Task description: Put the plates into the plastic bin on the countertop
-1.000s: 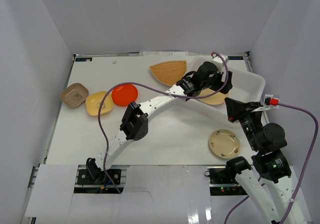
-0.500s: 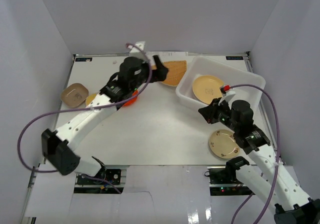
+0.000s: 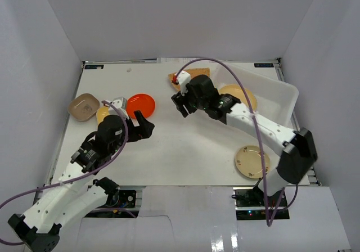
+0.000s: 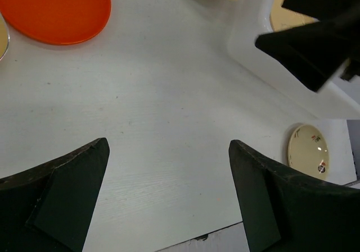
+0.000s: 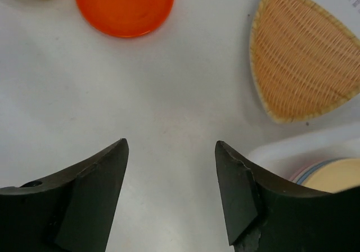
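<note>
The white plastic bin [image 3: 271, 79] stands at the back right of the countertop [image 3: 185, 145] with a tan plate [image 3: 244, 97] on top of a stack inside. Outside it lie a fan-shaped orange plate [image 3: 191, 74], a red-orange plate [image 3: 140, 104], a yellow plate [image 3: 103, 115], a brown rounded-square plate [image 3: 84, 107] and a cream plate [image 3: 252, 161]. My right gripper [image 3: 179, 103] hangs open and empty over bare countertop left of the bin, below the fan plate [image 5: 301, 61]. My left gripper [image 3: 145, 125] is open and empty just below the red-orange plate [image 4: 56, 10].
Grey walls close in the countertop on three sides. The right arm's forearm crosses over the bin's front-left corner, its elbow [image 3: 295, 151] to the right of the cream plate. A purple cable loops over each arm. The bin corner [image 5: 304, 151] sits close to my right finger.
The left arm has pulled back from the fan plate to the near left. The right arm has swung from the bin's front to the countertop left of it, and its jaws have opened.
</note>
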You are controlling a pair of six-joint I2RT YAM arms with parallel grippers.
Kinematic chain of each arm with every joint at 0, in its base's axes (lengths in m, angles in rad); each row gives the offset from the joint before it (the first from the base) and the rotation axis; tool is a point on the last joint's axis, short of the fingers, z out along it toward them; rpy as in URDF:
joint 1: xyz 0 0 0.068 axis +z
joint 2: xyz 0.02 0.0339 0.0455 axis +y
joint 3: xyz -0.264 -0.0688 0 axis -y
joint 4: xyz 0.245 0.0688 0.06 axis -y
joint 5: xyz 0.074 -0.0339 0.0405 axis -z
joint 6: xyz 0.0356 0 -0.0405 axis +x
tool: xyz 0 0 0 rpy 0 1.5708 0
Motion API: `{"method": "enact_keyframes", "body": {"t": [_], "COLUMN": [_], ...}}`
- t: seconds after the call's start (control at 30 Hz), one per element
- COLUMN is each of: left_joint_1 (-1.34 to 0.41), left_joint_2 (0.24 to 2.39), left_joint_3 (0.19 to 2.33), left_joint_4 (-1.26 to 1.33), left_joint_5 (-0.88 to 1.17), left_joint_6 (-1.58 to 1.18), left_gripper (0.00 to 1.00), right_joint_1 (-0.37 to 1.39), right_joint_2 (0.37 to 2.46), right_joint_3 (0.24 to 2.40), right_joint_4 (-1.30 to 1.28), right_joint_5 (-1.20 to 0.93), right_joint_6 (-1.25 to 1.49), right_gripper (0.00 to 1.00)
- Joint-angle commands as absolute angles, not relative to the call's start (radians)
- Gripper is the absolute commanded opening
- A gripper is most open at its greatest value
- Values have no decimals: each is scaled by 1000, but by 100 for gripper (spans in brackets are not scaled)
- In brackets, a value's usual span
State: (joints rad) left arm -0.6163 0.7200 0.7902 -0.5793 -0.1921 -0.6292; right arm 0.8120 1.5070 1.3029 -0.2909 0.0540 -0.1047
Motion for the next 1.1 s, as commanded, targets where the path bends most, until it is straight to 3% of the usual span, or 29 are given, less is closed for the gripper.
{"method": "enact_keyframes", "body": {"t": [0.0, 0.1, 0.3, 0.6, 0.7, 0.93, 1.07], "left_joint_1": [-612, -612, -609, -607, -598, -542, -525], "left_joint_2": [654, 557, 410, 325, 348, 344, 322], "left_joint_3": [759, 718, 695, 676, 676, 672, 670], "left_joint_4": [-689, -686, -678, -646, -637, -614, -612], "left_joint_5": [-256, -278, -334, -308, -275, -236, -235], "left_joint_6": [-649, -670, -684, -667, -654, -637, -637], "left_gripper": [98, 98, 98, 98, 98, 98, 98], "right_joint_1": [813, 812, 799, 758, 758, 799, 802], "right_joint_2": [1701, 1873, 2196, 2399, 2439, 2470, 2454], "right_joint_3": [1513, 1683, 1995, 2068, 2060, 2022, 2101], "right_joint_4": [-370, -396, -526, -448, -381, -94, 67], "right_joint_5": [213, 304, 394, 491, 555, 647, 611], "right_joint_6": [-334, -425, -555, -624, -660, -779, -756], "right_gripper": [73, 80, 82, 71, 62, 8, 8]}}
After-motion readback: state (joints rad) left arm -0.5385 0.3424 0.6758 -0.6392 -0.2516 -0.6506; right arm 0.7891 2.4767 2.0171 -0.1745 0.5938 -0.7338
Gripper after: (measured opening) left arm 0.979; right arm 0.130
